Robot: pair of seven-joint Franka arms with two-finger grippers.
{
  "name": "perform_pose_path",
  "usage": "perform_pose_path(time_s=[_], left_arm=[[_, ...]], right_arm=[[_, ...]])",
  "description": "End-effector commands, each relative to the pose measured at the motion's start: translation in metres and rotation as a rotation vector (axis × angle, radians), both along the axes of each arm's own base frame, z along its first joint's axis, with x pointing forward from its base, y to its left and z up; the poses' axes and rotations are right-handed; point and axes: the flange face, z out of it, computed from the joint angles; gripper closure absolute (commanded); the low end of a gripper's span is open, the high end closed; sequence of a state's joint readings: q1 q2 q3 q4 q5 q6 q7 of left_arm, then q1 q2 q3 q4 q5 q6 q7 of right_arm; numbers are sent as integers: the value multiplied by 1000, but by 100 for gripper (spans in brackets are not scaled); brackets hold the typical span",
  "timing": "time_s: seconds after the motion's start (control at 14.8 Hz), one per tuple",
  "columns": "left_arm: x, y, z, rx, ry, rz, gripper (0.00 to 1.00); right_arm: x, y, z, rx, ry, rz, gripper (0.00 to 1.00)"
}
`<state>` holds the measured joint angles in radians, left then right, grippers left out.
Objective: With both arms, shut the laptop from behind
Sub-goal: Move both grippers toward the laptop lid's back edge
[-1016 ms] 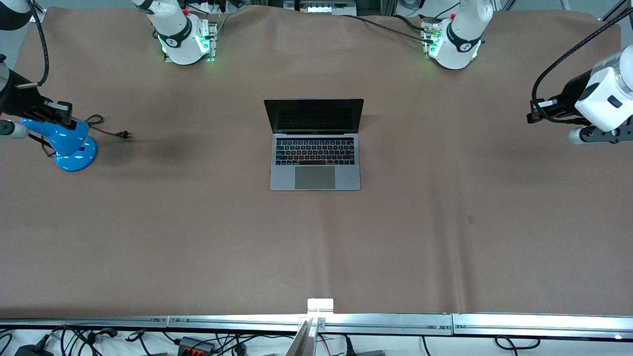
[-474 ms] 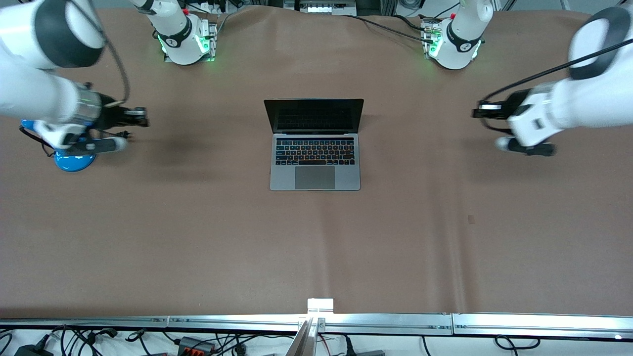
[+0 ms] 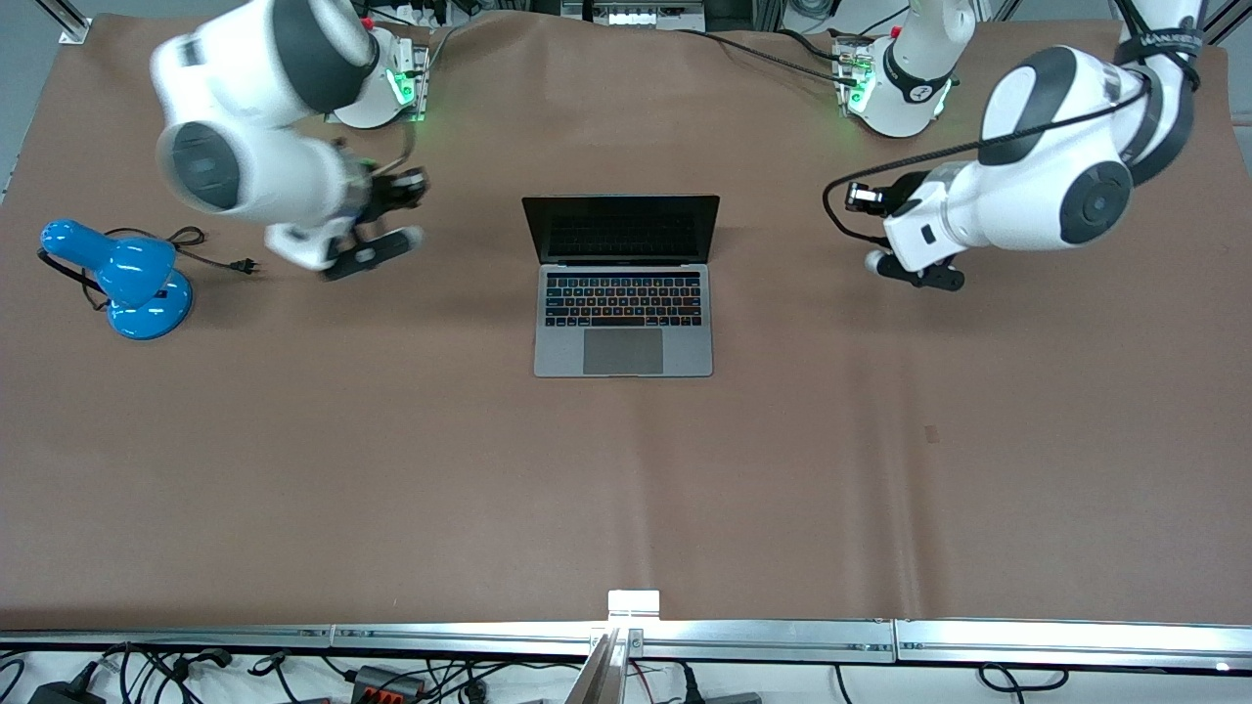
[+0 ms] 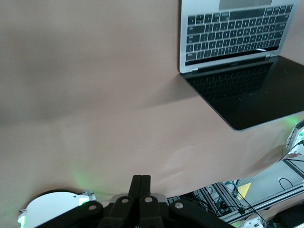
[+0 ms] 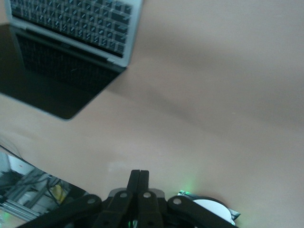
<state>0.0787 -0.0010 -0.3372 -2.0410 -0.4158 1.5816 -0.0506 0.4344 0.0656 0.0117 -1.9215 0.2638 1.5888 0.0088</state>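
The silver-grey laptop [image 3: 623,323] lies open in the middle of the brown table, its black screen [image 3: 621,228] upright and facing the front camera. It also shows in the left wrist view [image 4: 232,42] and the right wrist view [image 5: 71,38]. My left gripper [image 3: 861,196] is shut and empty, in the air over the table toward the left arm's end, apart from the laptop; its closed tips show in the left wrist view [image 4: 141,178]. My right gripper [image 3: 411,184] is shut and empty over the table toward the right arm's end; its tips show in the right wrist view [image 5: 139,173].
A blue desk lamp [image 3: 127,284] with a black cord and plug [image 3: 245,264] stands toward the right arm's end. The two arm bases [image 3: 377,83] [image 3: 895,88] stand along the table's back edge. A metal rail [image 3: 626,636] runs along the edge nearest the front camera.
Both arms have swung in from the table's ends toward the laptop. The right arm has left the blue lamp, which now shows in full. The laptop has not moved.
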Motion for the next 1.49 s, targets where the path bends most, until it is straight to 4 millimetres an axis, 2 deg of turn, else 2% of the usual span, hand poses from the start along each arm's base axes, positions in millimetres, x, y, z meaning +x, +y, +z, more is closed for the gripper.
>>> perform_pose_path(time_s=[0.0,0.14,0.27,0.41,0.54,0.61,0.88,1.02,1.15,1.22,1.42], left_arm=[[-45,-8,4,-12,-49,21,100],[-65,-14,-3,-24,-46,37,100],[-74,-22,-8,-21,-42,25,100],[-79,-26,-21,-51,-37,66,100],[-93,-68,-34,-42,-93,16,100],[-96,-85,-38,-39,-125,-8,100],[-94,-96,-62,-51,-91,-14,100],[-99,-110,-70,-81,-72,-8,100],[-98,-121,-88,-101,-57,6,100],[-102,-132,-92,-102,-74,-5,100],[-96,-139,-104,-102,-81,35,100]], right_arm=[[-30,41,-13,13,2,-12,100],[-43,62,-21,28,21,-25,100],[-58,75,-38,5,47,-12,100],[-87,103,-55,-29,31,-52,100],[-97,122,-65,-48,12,-73,100],[-94,124,-67,-41,-2,-82,100],[-80,132,-85,-27,-59,-138,100],[-77,139,-90,-20,-94,-179,100],[-74,144,-93,-20,-117,-214,100],[-71,145,-90,-13,-125,-217,100],[-63,144,-84,-1,-140,-229,100]])
